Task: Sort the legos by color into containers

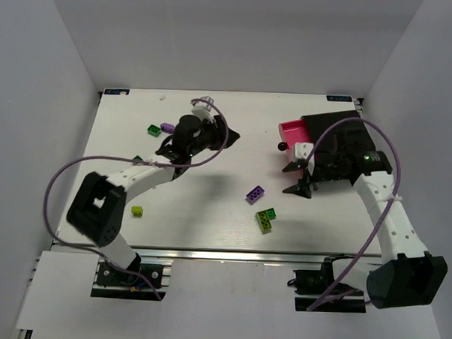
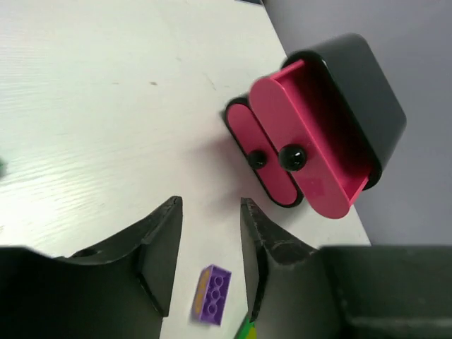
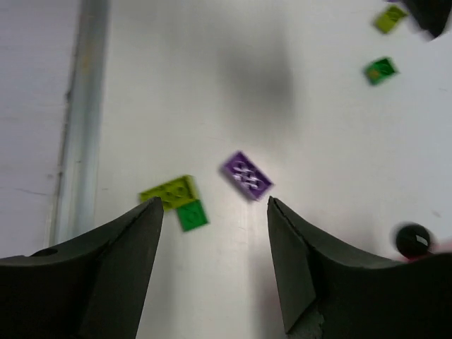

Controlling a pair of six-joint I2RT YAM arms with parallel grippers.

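Right gripper [image 3: 215,203], left gripper [image 2: 210,205]: both parted, empty. Centre right over small purple studded plastic brick [image 3: 247,175], straddling its short width.

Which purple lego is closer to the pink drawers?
The purple plastic brick mid-table, next to the lime-and-green brick pair. The other purple brick lies far over on the table's left side.
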